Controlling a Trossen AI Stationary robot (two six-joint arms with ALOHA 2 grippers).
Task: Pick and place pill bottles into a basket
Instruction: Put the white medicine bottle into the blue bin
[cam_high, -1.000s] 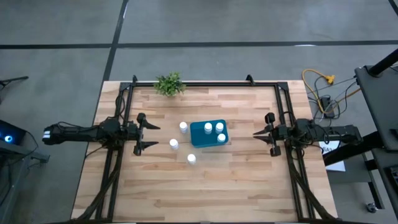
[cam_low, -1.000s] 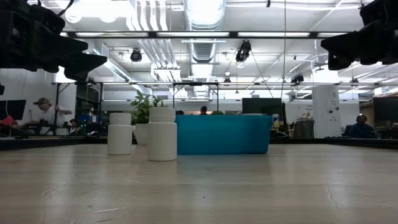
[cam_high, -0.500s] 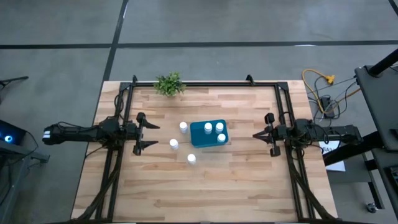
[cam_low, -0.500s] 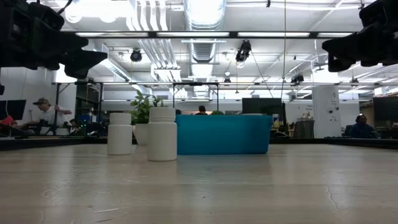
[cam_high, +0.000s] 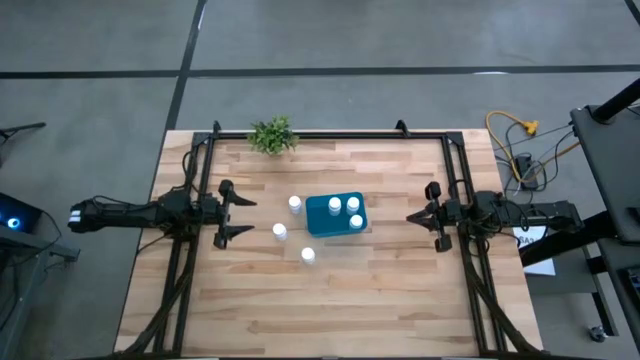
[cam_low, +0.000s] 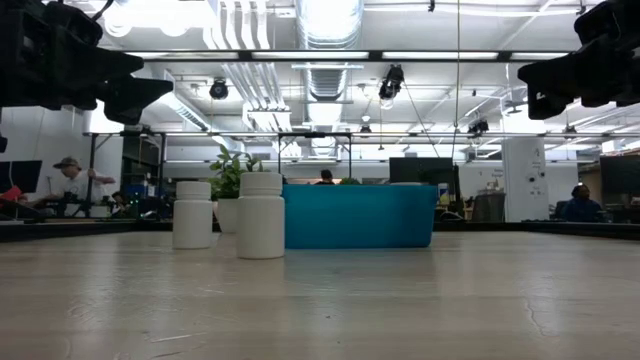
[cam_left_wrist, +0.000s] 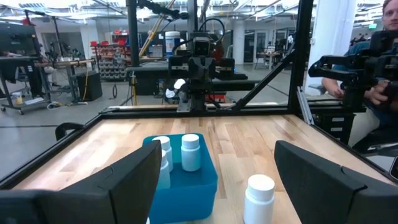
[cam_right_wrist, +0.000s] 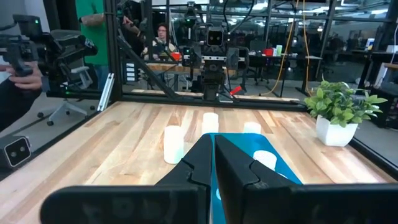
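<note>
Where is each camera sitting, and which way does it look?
High view: above, looking straight down; both arms beside the basket.
Low view: at tabletop height, looking across; arms hang in from the top corners.
Left wrist view: on the left arm, facing the basket; the left gripper is open.
Right wrist view: on the right arm; the right gripper is shut.
Shared: both wrist views see the basket.

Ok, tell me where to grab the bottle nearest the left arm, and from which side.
Probably the bottle body just under its cap, from above or from the open left gripper's side. It stands upright, clear of the basket and the other bottles, so the jaws can straddle it.
</note>
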